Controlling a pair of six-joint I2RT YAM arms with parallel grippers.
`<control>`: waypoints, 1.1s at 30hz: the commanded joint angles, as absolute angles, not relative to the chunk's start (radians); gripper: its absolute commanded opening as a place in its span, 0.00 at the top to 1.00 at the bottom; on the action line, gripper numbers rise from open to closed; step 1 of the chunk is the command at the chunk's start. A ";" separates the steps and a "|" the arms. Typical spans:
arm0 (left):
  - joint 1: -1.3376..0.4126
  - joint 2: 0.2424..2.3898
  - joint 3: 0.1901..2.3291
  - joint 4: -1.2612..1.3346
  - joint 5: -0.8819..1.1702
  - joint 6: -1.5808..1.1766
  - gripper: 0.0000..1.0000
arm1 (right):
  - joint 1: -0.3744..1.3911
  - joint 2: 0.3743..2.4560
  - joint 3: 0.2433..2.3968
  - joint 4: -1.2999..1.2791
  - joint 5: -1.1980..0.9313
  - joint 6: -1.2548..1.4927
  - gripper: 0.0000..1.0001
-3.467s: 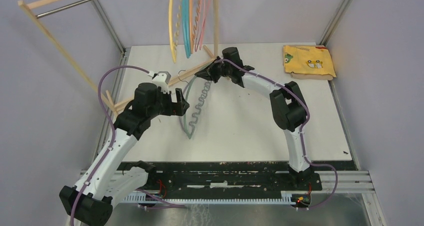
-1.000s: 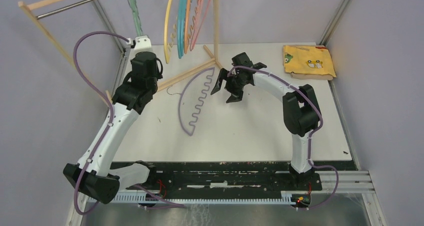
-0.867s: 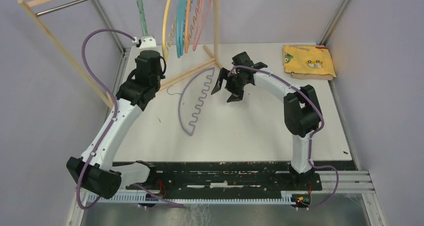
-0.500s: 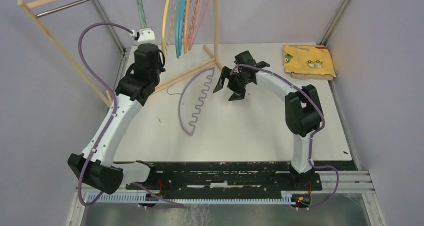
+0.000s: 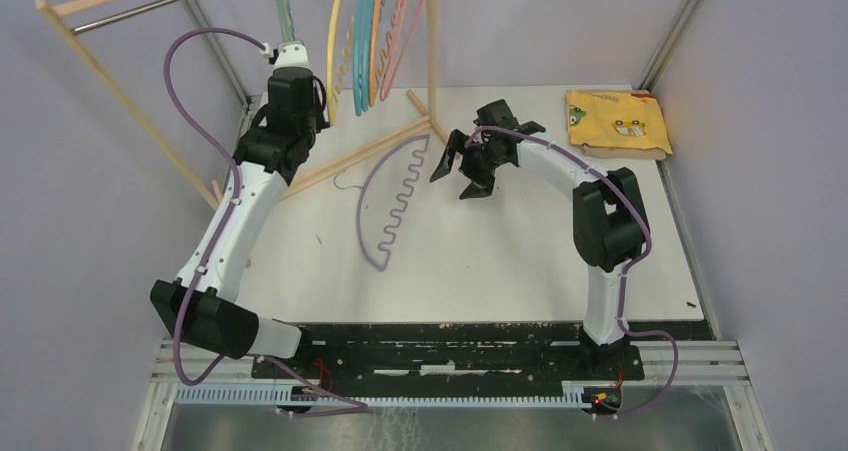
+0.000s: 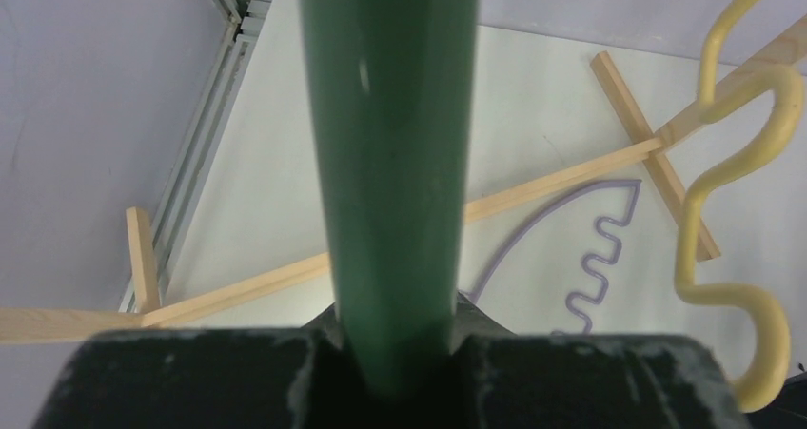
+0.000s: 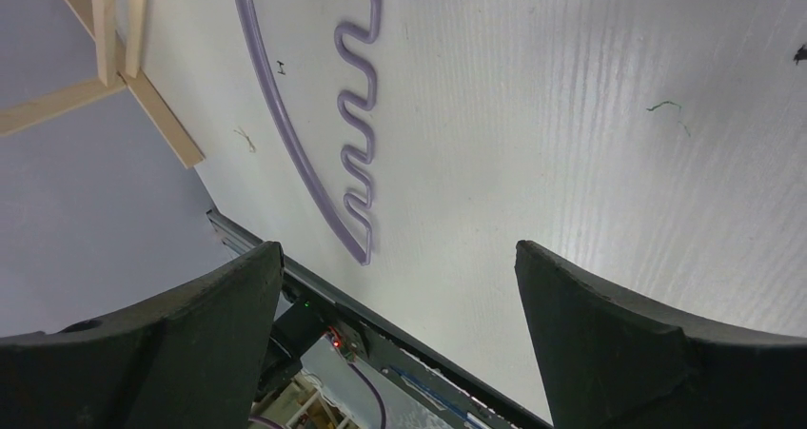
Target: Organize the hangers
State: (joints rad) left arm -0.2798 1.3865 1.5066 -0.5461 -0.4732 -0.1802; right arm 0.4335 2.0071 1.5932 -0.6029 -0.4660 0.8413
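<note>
One green hanger (image 5: 277,1) stands at the upper left of the overhead view, clamped between the fingers of the left gripper (image 5: 286,51) and held up close to the metal rod (image 5: 150,6). Its hook runs out of frame, so I cannot tell whether it is over the rod. Just right of it, yellow, teal, orange and pink hangers (image 5: 331,61) hang in a bunch. At centre the purple hanger (image 5: 385,206) lies flat on the table (image 5: 520,261). The right gripper (image 5: 458,176) hovers beside its upper right end, fingers spread wide and holding nothing. The hanging step seems in hand; next, the hook needs settling over the rod before release.
</note>
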 commanded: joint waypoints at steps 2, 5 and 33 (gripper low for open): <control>-0.274 1.428 1.617 -0.523 -0.399 -0.161 0.97 | 0.416 1.965 1.560 -0.561 -0.492 0.845 0.00; -0.273 1.466 1.626 -0.547 -0.325 -0.161 0.97 | 0.411 1.961 1.550 -0.558 -0.494 0.847 0.00; -0.268 1.290 1.372 -0.464 0.196 -0.093 0.12 | 0.410 1.893 1.520 -0.609 -0.428 0.771 0.00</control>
